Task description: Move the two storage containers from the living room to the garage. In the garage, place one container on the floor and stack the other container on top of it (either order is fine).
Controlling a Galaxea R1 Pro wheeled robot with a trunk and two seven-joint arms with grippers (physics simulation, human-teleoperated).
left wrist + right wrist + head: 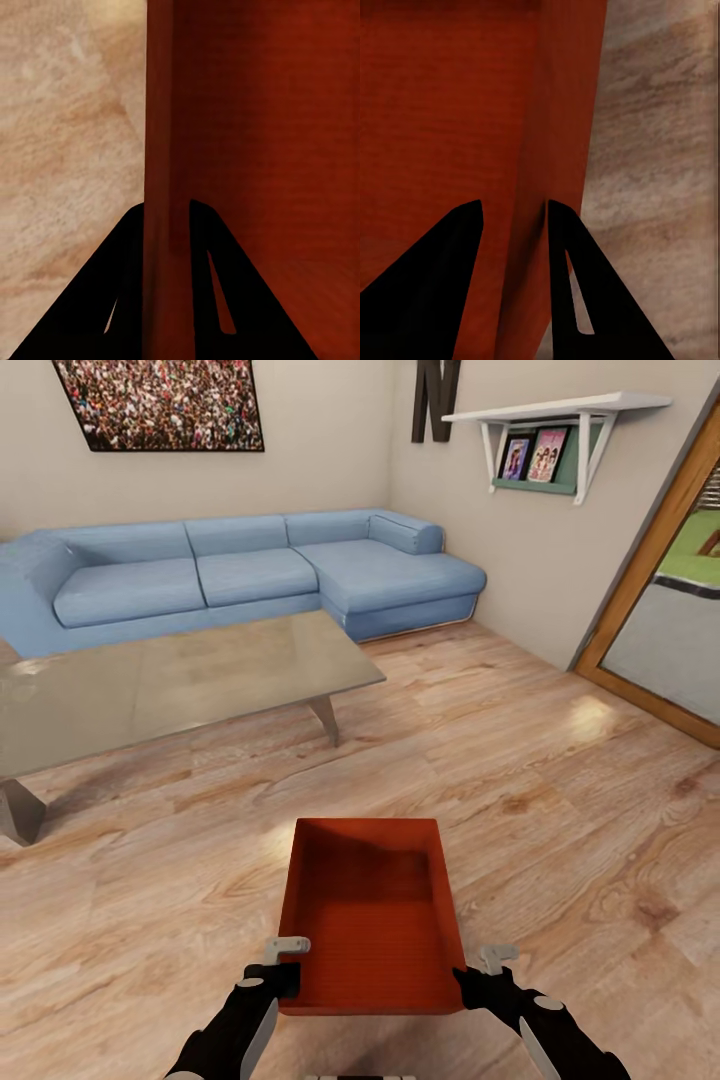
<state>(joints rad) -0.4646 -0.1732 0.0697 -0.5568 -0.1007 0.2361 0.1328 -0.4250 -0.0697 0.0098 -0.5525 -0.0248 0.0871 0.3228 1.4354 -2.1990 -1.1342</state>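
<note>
Your left gripper (166,225) has its two dark fingers straddling the left wall of the orange-red storage container (370,910), one finger outside and one inside, pressed narrow against the thin wall; your right gripper (514,225) does the same on the opposite wall, jaws clamped on it with one finger inside the box and one outside; in the head view you see the left gripper (285,968) at the container's near left corner and the right gripper (478,972) at its near right corner, both black forearms reaching in from below; the container is lidless and bare inside, held between the two arms just ahead of you, its long axis pointing away; beneath and around it lies the light wood-plank floor (560,790) of the living room; farther out to your left stands the glass coffee table (170,680) on angled legs; behind that sits the blue corner sofa (250,570) against the wall, under a large framed crowd picture (160,400); on the right-hand wall a white shelf (560,410) carries two small pictures, and the wood-framed glass door (670,610) stands at the far right.
</note>
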